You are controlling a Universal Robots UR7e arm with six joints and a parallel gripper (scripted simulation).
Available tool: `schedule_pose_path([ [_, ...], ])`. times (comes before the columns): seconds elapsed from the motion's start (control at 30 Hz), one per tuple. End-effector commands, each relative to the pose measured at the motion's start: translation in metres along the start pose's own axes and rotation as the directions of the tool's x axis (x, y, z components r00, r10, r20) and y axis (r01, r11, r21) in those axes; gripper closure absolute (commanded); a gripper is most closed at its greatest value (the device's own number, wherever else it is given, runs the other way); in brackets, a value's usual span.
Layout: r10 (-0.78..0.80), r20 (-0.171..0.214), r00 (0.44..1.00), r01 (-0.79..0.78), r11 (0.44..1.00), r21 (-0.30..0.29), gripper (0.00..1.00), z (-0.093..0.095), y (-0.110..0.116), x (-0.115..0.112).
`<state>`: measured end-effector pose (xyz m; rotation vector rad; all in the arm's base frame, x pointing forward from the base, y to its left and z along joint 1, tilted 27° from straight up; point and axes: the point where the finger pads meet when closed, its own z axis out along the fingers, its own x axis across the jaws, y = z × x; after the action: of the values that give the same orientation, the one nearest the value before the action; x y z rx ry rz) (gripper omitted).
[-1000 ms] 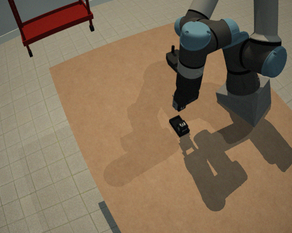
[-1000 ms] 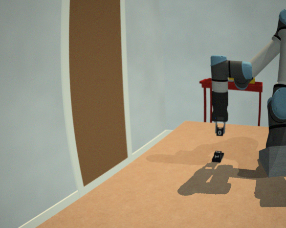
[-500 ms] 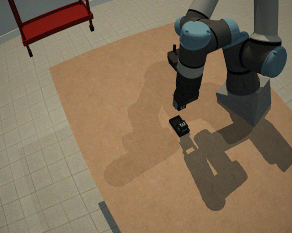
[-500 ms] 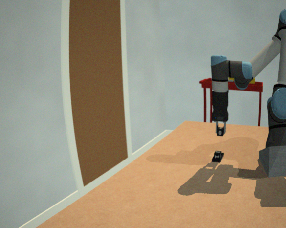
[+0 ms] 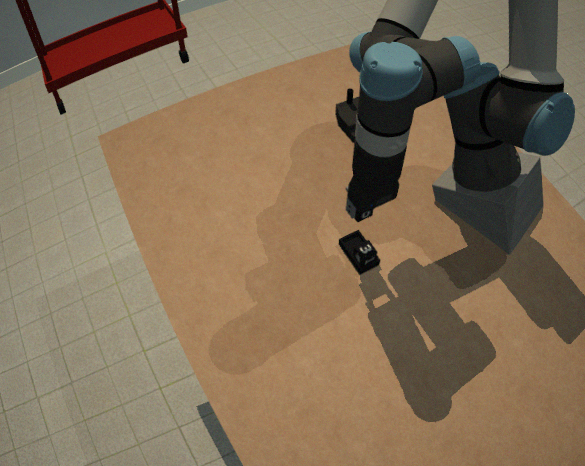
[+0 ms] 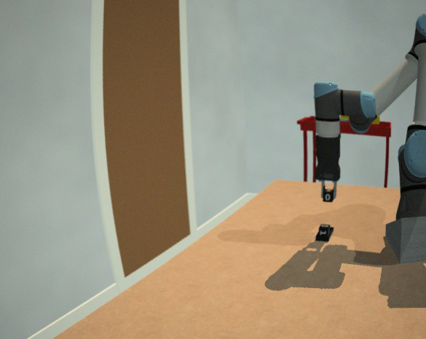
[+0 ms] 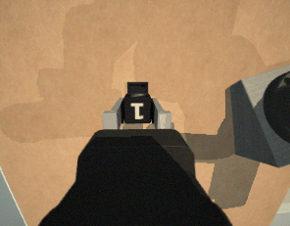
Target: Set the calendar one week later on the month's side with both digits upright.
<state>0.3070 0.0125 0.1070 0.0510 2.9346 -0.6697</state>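
Note:
My gripper is shut on a black digit cube and holds it well above the table, over the tray. The held cube shows a 0 in the exterior view and a 1 in the wrist view, between the grey fingers. Below it the black calendar tray lies flat on the brown table. One black cube stands in the tray with a 3 on top; the tray's other slot is empty. The tray also shows in the exterior view and just behind the held cube in the wrist view.
The arm's grey base stands to the right of the tray. A red cart stands on the tiled floor, off the table. A small black device sits on the arm's wrist.

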Motion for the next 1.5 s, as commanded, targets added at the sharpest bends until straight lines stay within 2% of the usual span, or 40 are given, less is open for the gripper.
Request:
schedule_pose_path([
  [0.0, 0.000, 0.001, 1.000, 0.000, 1.000, 0.000, 0.40, 0.000, 0.000, 0.000],
  [0.33, 0.000, 0.003, 1.000, 0.000, 1.000, -0.003, 0.40, 0.005, 0.000, 0.000],
  [0.73, 0.000, 0.003, 1.000, 0.000, 1.000, -0.003, 0.40, 0.041, -0.001, 0.000],
  [0.8, 0.000, 0.003, 1.000, 0.000, 1.000, -0.003, 0.40, 0.041, -0.001, 0.000],
  [1.07, 0.000, 0.003, 1.000, 0.000, 1.000, -0.003, 0.40, 0.061, -0.001, 0.000],
  [1.47, 0.000, 0.003, 1.000, 0.000, 1.000, -0.003, 0.40, 0.066, -0.001, 0.000],
])
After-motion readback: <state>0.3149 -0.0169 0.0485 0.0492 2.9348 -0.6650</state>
